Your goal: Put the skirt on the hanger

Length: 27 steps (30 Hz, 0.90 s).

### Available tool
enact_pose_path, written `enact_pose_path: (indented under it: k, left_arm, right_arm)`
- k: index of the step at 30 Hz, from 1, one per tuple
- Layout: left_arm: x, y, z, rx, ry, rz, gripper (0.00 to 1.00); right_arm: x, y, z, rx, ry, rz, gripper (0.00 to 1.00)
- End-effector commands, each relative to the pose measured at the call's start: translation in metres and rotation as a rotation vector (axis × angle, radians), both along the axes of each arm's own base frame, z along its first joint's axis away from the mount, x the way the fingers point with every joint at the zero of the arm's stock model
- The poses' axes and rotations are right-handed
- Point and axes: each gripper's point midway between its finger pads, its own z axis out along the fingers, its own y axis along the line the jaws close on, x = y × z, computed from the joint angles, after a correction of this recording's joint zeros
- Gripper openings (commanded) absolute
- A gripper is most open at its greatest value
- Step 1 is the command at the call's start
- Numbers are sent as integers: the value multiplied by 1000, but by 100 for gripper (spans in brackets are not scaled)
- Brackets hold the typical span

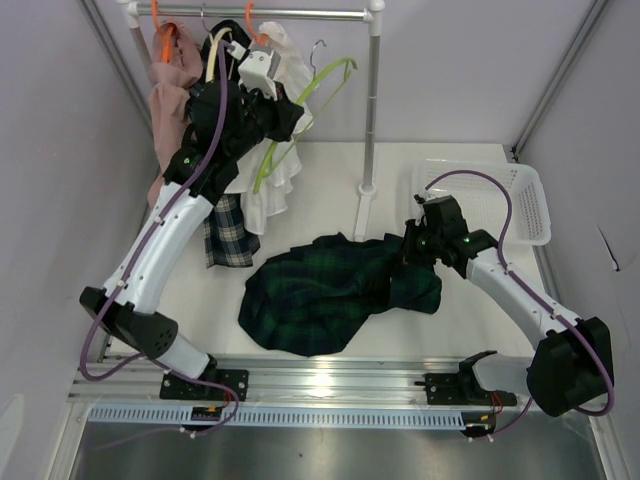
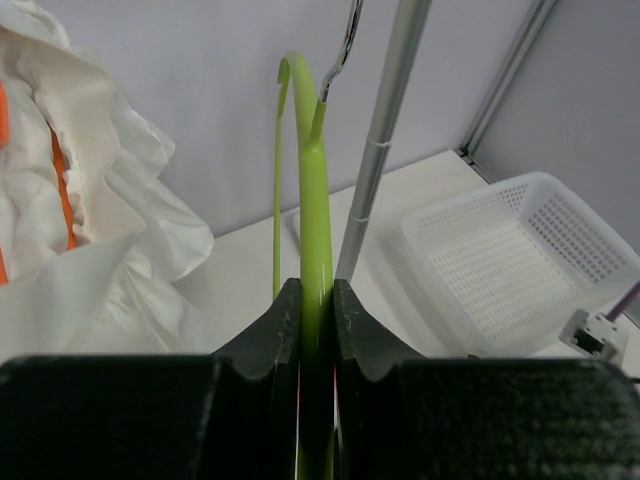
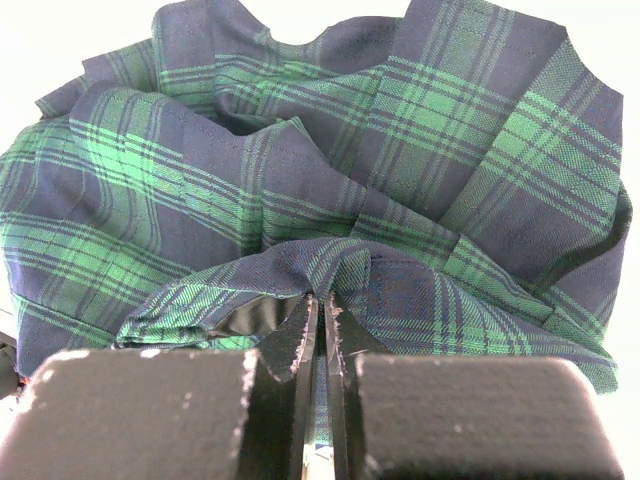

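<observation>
the left arm (image 1: 165,235) stretches from its base at the near edge up and away toward the clothes rail (image 1: 290,14), long white link raised steeply, wrist bent over among the hanging clothes. the left gripper (image 2: 317,300) is closed to a narrow slit on the green hanger (image 2: 314,200) — both fingers press flat against the hanger's arm, which runs up between them to its metal hook. in the top view the hanger (image 1: 330,80) sticks out to the right of the gripper (image 1: 288,120), tilted, its hook near the rail's upright pole (image 1: 372,100); whether the hook rests on the rail cannot be told.

the right arm (image 1: 520,295) lies low, elbow near the right edge, forearm angled in toward the middle of the table (image 1: 330,170). the right gripper (image 3: 322,305) is pinched almost shut on a fold at the edge of the skirt (image 3: 300,180), cloth bunched between the fingertips. the skirt (image 1: 330,290), dark blue and green plaid, lies crumpled on the table in front of the arms, its right end under the gripper (image 1: 408,248) — well apart from the hanger.

a white basket (image 1: 530,200) sits at the right, behind the right arm. a white garment (image 2: 90,250), a pink one (image 1: 170,90) and a small checked piece (image 1: 228,232) hang at the left of the rail.
</observation>
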Motion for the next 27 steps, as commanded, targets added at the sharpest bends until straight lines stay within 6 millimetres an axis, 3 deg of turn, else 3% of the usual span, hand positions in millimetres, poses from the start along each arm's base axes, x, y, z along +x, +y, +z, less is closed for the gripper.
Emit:
enact_pose_path:
  k: [1, 2, 3, 4, 6, 7, 9, 12, 13, 15, 16, 18, 23, 27]
  left_arm:
    - [-43, 8, 44, -72, -109, -62, 0]
    - [-48, 8, 35, -66, -89, -73, 0]
    - [-62, 10, 42, -81, -105, -96, 0]
    - [-65, 9, 24, -70, -68, -108, 0]
    - [-85, 14, 29, -81, -74, -131, 0]
    - [-90, 12, 11, -66, -35, -156, 0]
    - [-105, 13, 5, -54, -20, -191, 0]
    - [-137, 14, -21, -18, 28, -274, 0]
    - [-157, 17, -21, -11, 25, -312, 0]
    - [-173, 18, -41, 27, 56, -361, 0]
    - [-193, 20, -42, 31, 53, -407, 0]
    - [-209, 23, -61, 64, 89, -449, 0]
    - [-263, 36, -75, 64, 72, -547, 0]
    - [-293, 40, -105, 69, 161, -624, 0]
  right_arm:
    - [6, 3, 15, 25, -58, 16, 0]
    - [6, 3, 14, 23, -59, 16, 0]
    - [7, 3, 15, 23, -57, 13, 0]
    - [7, 2, 16, 24, -60, 12, 0]
    - [7, 2, 16, 20, -57, 12, 0]
    - [7, 1, 15, 15, -56, 12, 0]
    - [7, 1, 15, 12, -54, 10, 0]
    - [8, 1, 13, 7, -46, 9, 0]
    - [8, 1, 13, 5, -46, 9, 0]
    - [8, 0, 13, 0, -45, 7, 0]
    - [9, 0, 12, -4, -43, 7, 0]
    - [9, -2, 13, -10, -42, 0, 0]
    - [9, -5, 11, -23, -30, -5, 0]
    - [8, -7, 10, -31, -20, -2, 0]
